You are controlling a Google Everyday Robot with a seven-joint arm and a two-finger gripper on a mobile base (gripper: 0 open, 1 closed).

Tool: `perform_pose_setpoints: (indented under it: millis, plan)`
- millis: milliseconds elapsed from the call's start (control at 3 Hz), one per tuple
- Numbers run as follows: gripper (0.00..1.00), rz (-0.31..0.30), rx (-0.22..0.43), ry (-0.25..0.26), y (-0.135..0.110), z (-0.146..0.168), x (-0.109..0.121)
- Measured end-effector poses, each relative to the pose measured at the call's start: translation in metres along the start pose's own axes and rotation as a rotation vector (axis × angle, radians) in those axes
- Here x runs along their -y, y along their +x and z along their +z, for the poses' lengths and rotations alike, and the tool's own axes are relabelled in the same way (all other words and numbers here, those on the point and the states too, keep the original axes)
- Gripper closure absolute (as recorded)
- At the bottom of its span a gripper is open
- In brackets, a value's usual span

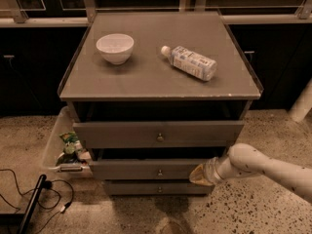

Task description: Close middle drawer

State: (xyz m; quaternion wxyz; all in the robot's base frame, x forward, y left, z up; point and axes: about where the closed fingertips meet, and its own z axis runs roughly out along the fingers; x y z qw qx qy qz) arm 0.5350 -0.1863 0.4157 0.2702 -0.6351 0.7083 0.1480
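The middle drawer (131, 169) sits second of three in the front of the grey desk (146, 84). It is partly pulled out, its plain front standing proud of the lowest drawer (131, 188) beneath it, with a dark gap showing above it. A small round brass knob (159, 172) marks its centre.

The claw (201, 175) is at the right end of that drawer front, below the desk's front right corner, and looks to be against the wood. Whether it is open or closed cannot be told, and it has hold of nothing that shows. Its white arm (265, 165) reaches in from the right.

The uppermost drawer (122, 133) is also pulled out, further than the middle one.

On the desk top, a white bowl (115, 48) stands near the back left corner. A plastic bottle (191, 62) lies on its side towards the right edge, cap pointing left.

On the floor by the desk's left edge is a clear bin (51, 147) holding packets (70, 147). Dark cables (19, 179) trail nearby.
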Motion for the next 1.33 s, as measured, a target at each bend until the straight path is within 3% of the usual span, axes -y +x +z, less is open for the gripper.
perform_pose_setpoints:
  millis: [667, 1000, 1333]
  plan:
    - [0.15, 0.0, 0.0, 0.0, 0.0, 0.0001, 0.0]
    - [0.0, 0.0, 0.0, 0.0, 0.0, 0.0001, -0.0001]
    - [0.0, 0.0, 0.0, 0.0, 0.0, 0.0001, -0.0001]
